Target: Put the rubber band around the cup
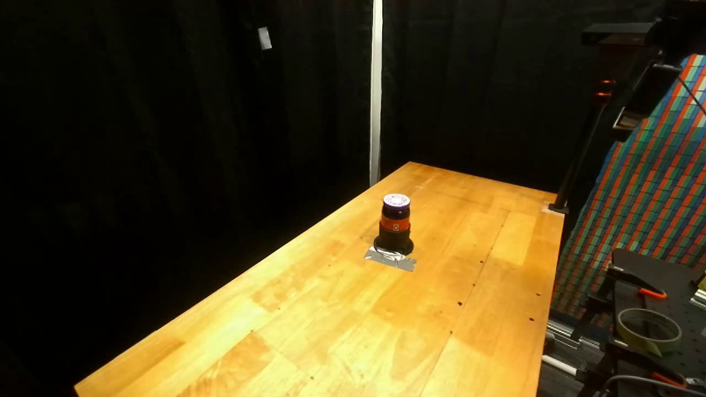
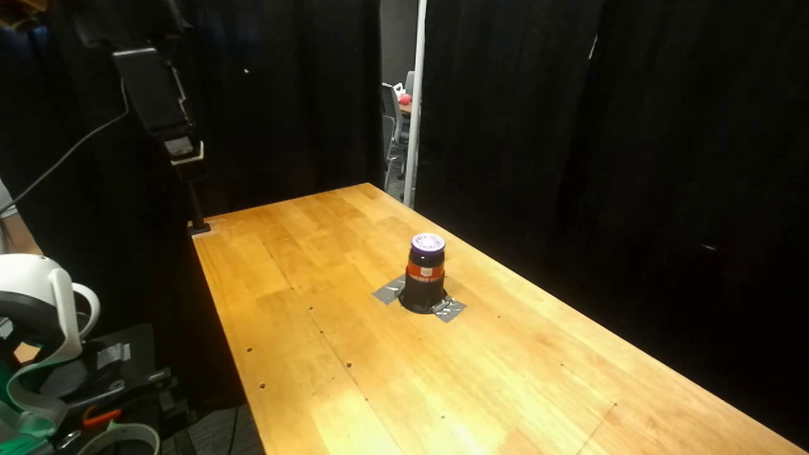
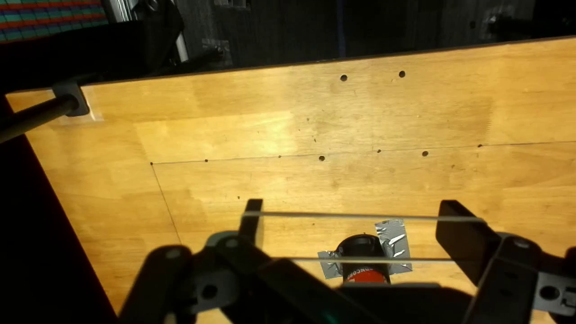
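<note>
With the rubber band point(image 3: 315, 214) pulled taut, you hold the gripper point(image 3: 354, 220) wide, its fingers point(image 3: 459, 236) spread well apart and two pale strands running between them in the wrist view. Below stands the cup point(image 2: 425, 273), upright on the wooden table point(image 1: 331, 336) in both exterior views, dark with a red-orange middle and a pale top, gray tape point(image 2: 450, 309) at its flared base. The band is not yet around it; the step in hand looks to be lining up the loop over the top for a descent. Side to side, the cup sits near the middle of the gap, a fair start. Front to back is harder to judge: a strand crosses the cup's dark body in the wrist view, and its top is hidden behind the gripper (the exterior views, showing no gripper above the cup, give you no check on height). Your best course is probably to shift until the top should fall between both strands, then come straight down slowly with the fingers level and just as far apart, since slack could drop the band early. Watch that neither strand snags on the pale top. Once the loop is well down the body, bring the fingers in gently and draw upward with care, as the rubber may cling and ride up with them.
</note>
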Controlling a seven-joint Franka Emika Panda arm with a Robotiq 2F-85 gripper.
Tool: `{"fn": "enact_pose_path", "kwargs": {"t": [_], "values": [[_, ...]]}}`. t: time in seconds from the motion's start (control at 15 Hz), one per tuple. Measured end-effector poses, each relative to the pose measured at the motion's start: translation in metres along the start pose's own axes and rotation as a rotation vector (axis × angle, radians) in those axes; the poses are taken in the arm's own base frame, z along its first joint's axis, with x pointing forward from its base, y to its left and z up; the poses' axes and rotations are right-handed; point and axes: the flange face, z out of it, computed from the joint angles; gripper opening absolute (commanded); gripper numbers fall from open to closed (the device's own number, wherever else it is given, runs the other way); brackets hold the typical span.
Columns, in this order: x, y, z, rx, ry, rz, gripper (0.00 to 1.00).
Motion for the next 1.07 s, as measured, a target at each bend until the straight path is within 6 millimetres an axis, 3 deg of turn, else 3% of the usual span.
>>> {"fn": "enact_pose_path", "kwargs": {"t": [0.27,0.53,0.93,1.07], "values": [[0.05,-0.023,0.01,-0.001,-0.077,-0.038,1.0],[0.116,-0.042,0.029,0.041,-0.09,-0.046,1.0],[0.222,-0.068,0.077,0.099,-0.034,-0.038,1.0],[0.248,-0.072,0.095,0.106,-0.037,-0.036,1.0]]}}
